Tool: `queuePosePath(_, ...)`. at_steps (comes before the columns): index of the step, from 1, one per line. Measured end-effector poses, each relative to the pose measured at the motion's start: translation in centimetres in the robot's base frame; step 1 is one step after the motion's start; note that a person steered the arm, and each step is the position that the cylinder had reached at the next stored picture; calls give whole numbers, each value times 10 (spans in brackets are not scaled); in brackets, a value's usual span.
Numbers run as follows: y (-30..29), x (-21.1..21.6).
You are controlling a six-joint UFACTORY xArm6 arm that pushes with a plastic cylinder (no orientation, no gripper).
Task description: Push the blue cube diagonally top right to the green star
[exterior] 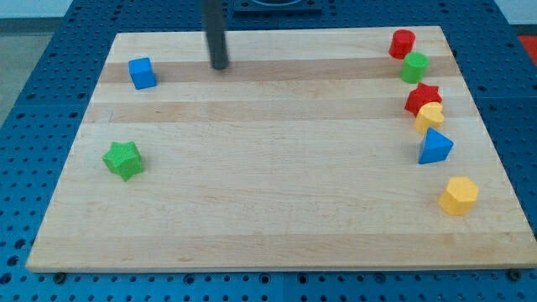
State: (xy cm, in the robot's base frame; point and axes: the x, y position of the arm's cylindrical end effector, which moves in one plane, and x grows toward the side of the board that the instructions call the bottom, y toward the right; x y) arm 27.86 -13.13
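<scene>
The blue cube (143, 73) sits near the board's top left corner. The green star (123, 159) lies below it at the view's left, a little to the left of the cube. My tip (220, 66) rests on the board to the right of the blue cube, about two and a half cube's widths away from it, at nearly the same height in the view. The tip touches no block.
Along the view's right edge stand a red cylinder (402, 43), a green cylinder (414, 66), a red star (422, 96), a yellow heart-like block (430, 117), a blue triangle (435, 147) and a yellow hexagon (459, 195). The wooden board (268, 201) lies on a blue pegboard.
</scene>
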Motion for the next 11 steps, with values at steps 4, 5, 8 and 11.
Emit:
queuePosePath(4, -140, -29)
queuePosePath(5, -167, -22)
queuePosePath(8, 5, 46)
queuePosePath(11, 160, 91)
